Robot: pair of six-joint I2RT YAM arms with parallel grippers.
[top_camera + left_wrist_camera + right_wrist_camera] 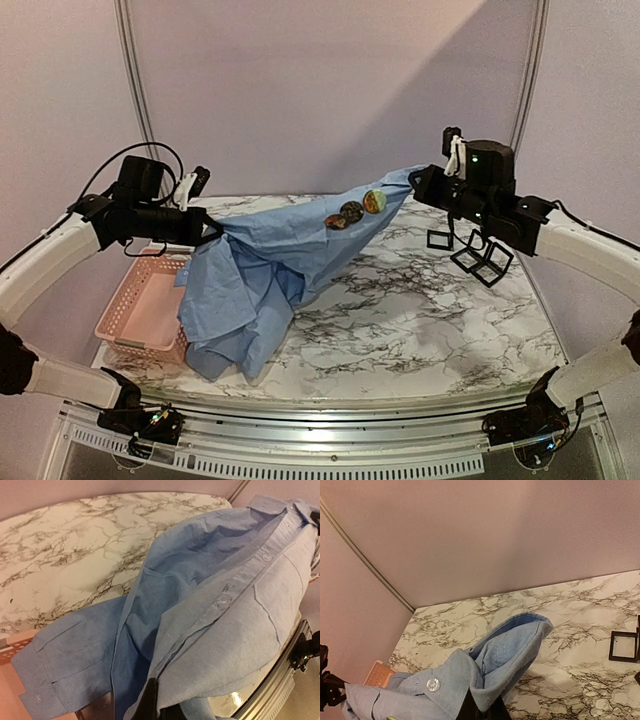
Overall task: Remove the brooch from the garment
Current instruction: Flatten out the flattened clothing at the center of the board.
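Observation:
The garment (262, 262), a light blue buttoned shirt, hangs stretched between both grippers above the marble table (420, 320). Its lower part droops onto the tabletop. Three round brooches (352, 211) sit in a row on the raised fabric near the right end: brown, dark and green-orange. My left gripper (212, 228) is shut on the shirt's left edge, and its dark fingers (150, 700) pinch a fold of cloth (210, 630). My right gripper (418, 182) is shut on the collar end (515, 650). Its fingertips (470, 711) show where they pinch the fabric. No brooch is clear in either wrist view.
A pink plastic basket (140, 305) stands at the table's left edge, partly under the hanging shirt. Several small black square frames (470, 255) lie on the table under the right arm, and one black frame (624, 646) shows in the right wrist view.

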